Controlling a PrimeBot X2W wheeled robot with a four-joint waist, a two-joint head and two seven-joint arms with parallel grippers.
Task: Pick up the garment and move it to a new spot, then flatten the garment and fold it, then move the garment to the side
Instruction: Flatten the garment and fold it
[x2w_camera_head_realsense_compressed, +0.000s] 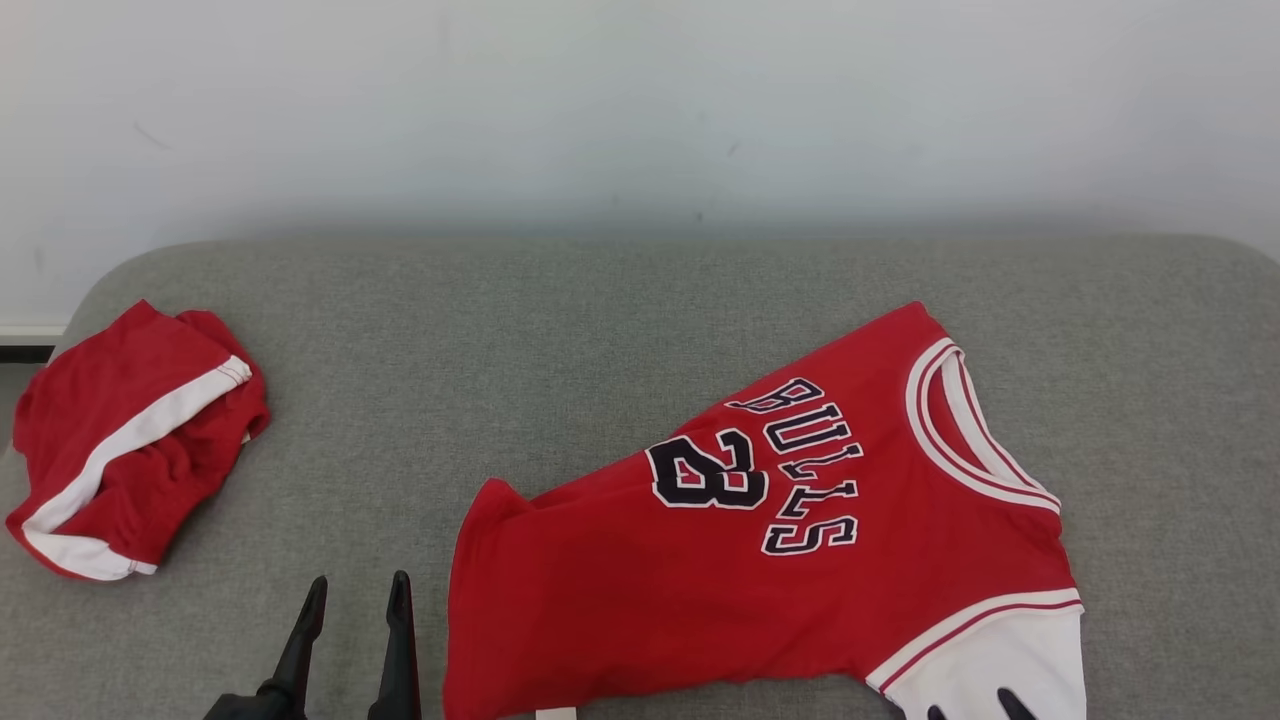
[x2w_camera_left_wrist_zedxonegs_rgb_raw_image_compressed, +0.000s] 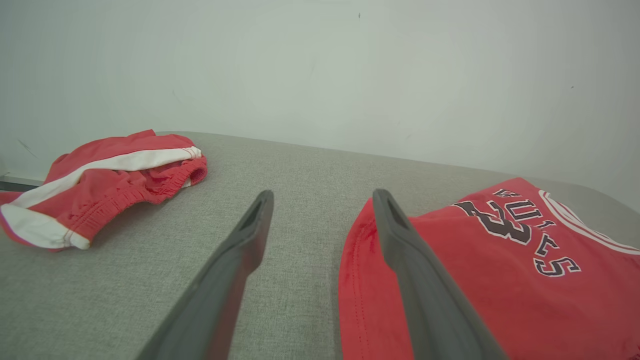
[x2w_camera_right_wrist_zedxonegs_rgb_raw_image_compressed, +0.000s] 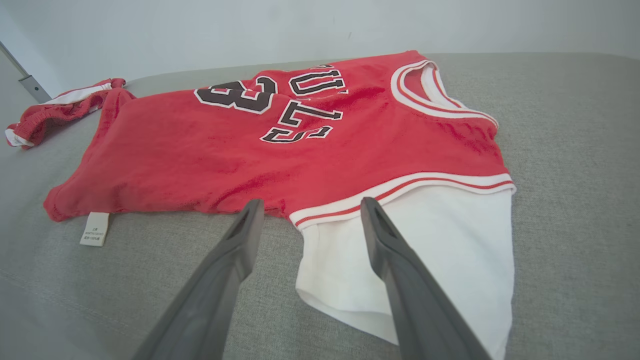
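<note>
A red jersey (x2w_camera_head_realsense_compressed: 760, 560) with "BULLS 23" lettering and a white sleeve (x2w_camera_head_realsense_compressed: 1000, 650) lies spread on the grey cushion (x2w_camera_head_realsense_compressed: 560, 330), right of centre; it also fills the right wrist view as the jersey (x2w_camera_right_wrist_zedxonegs_rgb_raw_image_compressed: 250, 150). My left gripper (x2w_camera_head_realsense_compressed: 357, 592) stands open just left of the jersey's hem, nothing between its fingers (x2w_camera_left_wrist_zedxonegs_rgb_raw_image_compressed: 252, 225); in its wrist view the jersey (x2w_camera_left_wrist_zedxonegs_rgb_raw_image_compressed: 500, 280) lies right of the gripper (x2w_camera_left_wrist_zedxonegs_rgb_raw_image_compressed: 322, 197). My right gripper (x2w_camera_head_realsense_compressed: 975, 700) is open at the bottom edge over the white sleeve (x2w_camera_right_wrist_zedxonegs_rgb_raw_image_compressed: 425, 250); its wrist view shows the gripper (x2w_camera_right_wrist_zedxonegs_rgb_raw_image_compressed: 310, 207) straddling the sleeve seam.
A pair of red shorts with a white stripe (x2w_camera_head_realsense_compressed: 130, 440) lies crumpled at the cushion's left end, shorts (x2w_camera_left_wrist_zedxonegs_rgb_raw_image_compressed: 100, 185) in the left wrist view. A white care label (x2w_camera_right_wrist_zedxonegs_rgb_raw_image_compressed: 95, 228) sticks out under the jersey's hem. A white wall stands behind the cushion.
</note>
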